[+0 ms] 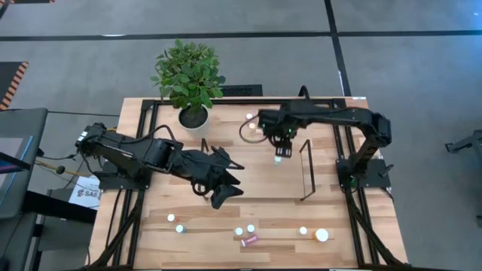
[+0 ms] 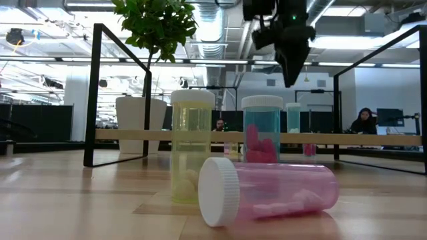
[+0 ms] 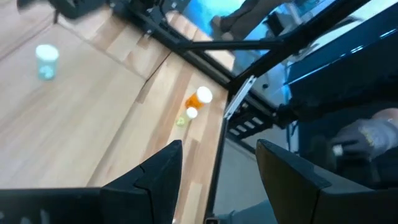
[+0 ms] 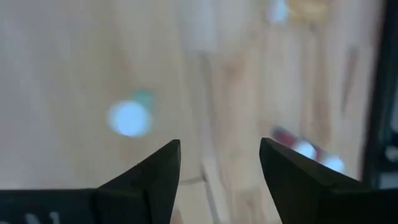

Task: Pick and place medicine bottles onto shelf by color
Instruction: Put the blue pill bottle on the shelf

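Observation:
My right gripper (image 1: 279, 149) hangs open and empty, pointing down, just above a teal bottle (image 1: 277, 159) that stands upright on the light-wood shelf (image 2: 373, 138). The bottle also shows in the low view (image 2: 293, 117) and the right wrist view (image 4: 130, 117). My left gripper (image 1: 235, 179) is open and empty above the table's middle. Several bottles stand on their bases along the near edge: yellow (image 2: 192, 147), teal with pink content (image 2: 261, 130), and a wide orange-white one (image 1: 322, 235). A pink bottle (image 2: 267, 190) lies on its side.
A potted plant (image 1: 188, 79) stands at the far left of the table. The shelf's black wire upright (image 1: 305, 169) rises right of the teal bottle. Two small bottles (image 1: 251, 120) stand at the far edge. People sit in the room beyond the table (image 2: 365, 120).

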